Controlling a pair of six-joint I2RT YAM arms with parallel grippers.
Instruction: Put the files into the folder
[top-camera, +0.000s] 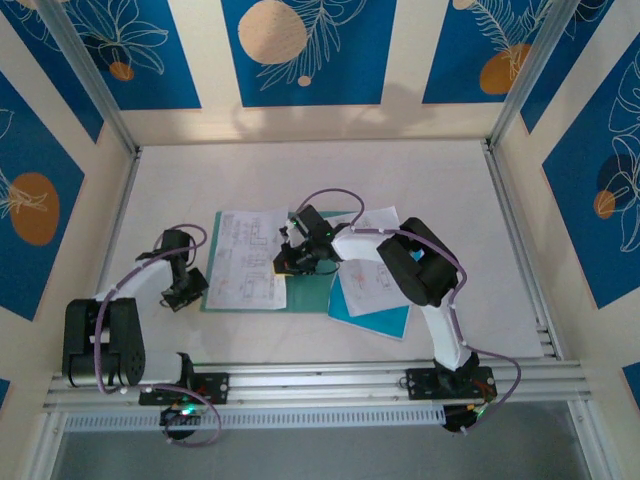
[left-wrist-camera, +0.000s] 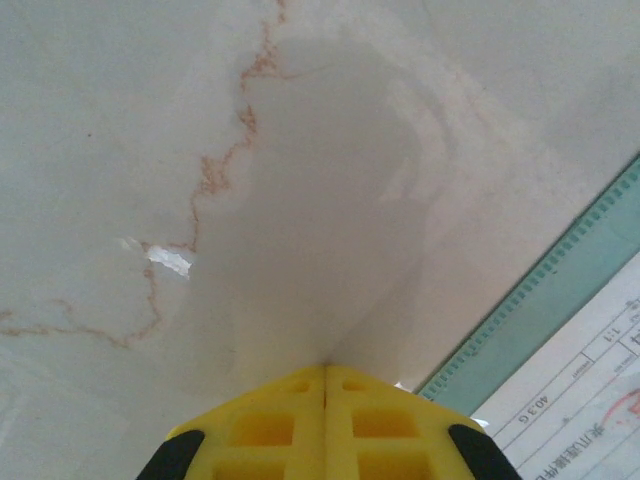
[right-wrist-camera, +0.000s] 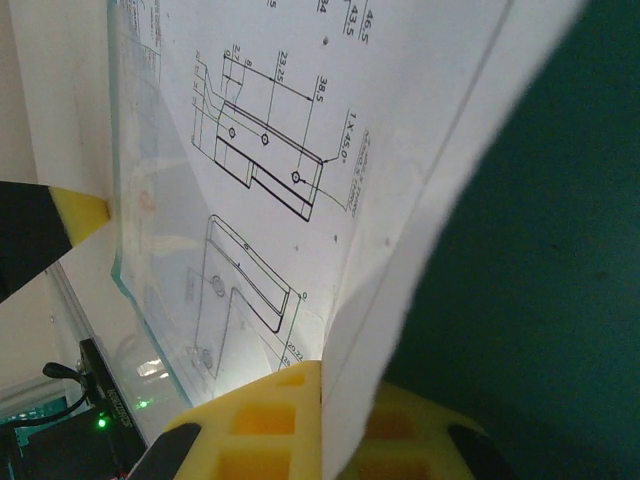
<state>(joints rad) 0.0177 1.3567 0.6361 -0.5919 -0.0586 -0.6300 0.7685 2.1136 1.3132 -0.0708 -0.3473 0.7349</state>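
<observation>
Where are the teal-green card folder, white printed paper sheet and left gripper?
teal-green card folder (right-wrist-camera: 520, 300): right wrist view, bare surface.
white printed paper sheet (right-wrist-camera: 280, 175): right wrist view, printed drawing.
left gripper (left-wrist-camera: 325, 372): left wrist view, between fingertips.

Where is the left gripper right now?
Top view, left side: the left gripper is shut, just off the left edge of the folder, beside the sheet lying on it.

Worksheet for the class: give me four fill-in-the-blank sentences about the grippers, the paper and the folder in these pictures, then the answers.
1. The right gripper has its jaws shut on a sheet of ____.
2. The left gripper has its jaws ____, with nothing between them.
3. The left gripper is above the bare table, to the ____ of the folder.
4. Both grippers' fingers are coloured ____.
Missing words: paper; shut; left; yellow.
</observation>
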